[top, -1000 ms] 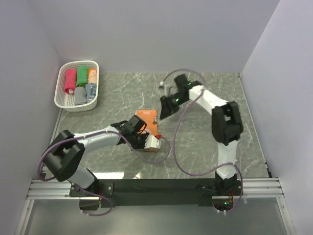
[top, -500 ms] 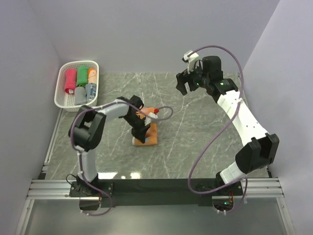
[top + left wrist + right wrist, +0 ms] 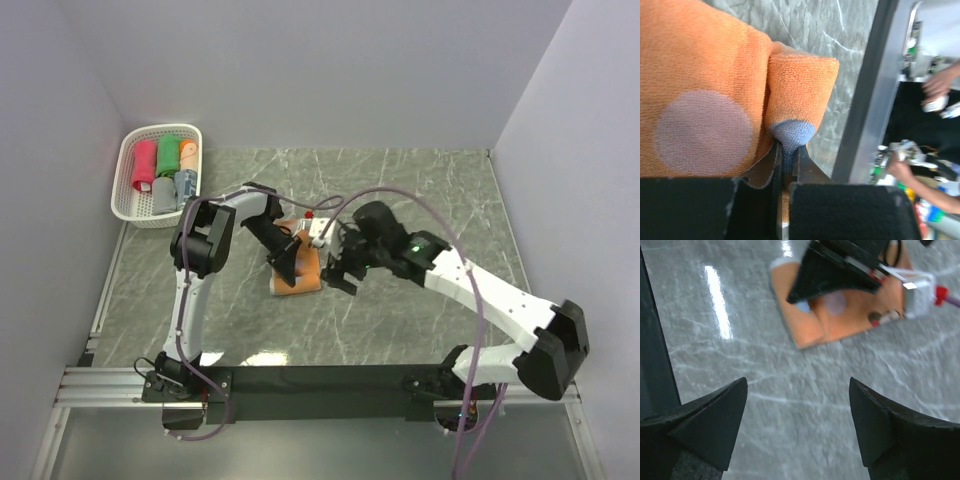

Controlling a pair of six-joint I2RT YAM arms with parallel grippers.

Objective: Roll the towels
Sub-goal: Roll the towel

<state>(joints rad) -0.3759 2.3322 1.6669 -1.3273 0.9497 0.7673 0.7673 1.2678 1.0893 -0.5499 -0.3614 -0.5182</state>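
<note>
Orange towel (image 3: pixel 298 281) lies mid-way on the table (image 3: pixel 430 190); our left gripper (image 3: pixel 788 152) is clamped on its folded edge so the roll cannot spring open, while our right gripper (image 3: pixel 797 385) hangs just beside, jaws wide, ready to help

Orange towel (image 3: pixel 299 285) partly hidden under left claw (image 3: pixel 287 263), rolls (image 3: pixel 166 168) in basket (image 3: pixel 121 178) indistinct

The black left gripper (image 3: pixel 288 262) and its arm lie across the folded orange terry towel (image 3: pixel 305 277) from the far left. The wide-spread right gripper (image 3: pixel 339 270) crowds its right edge. The grey marble tabletop (image 3: pixel 300 330) lies bare on the near side. A white perforated plastic basket (image 3: pixel 150 220) fills the far-left corner.
</note>
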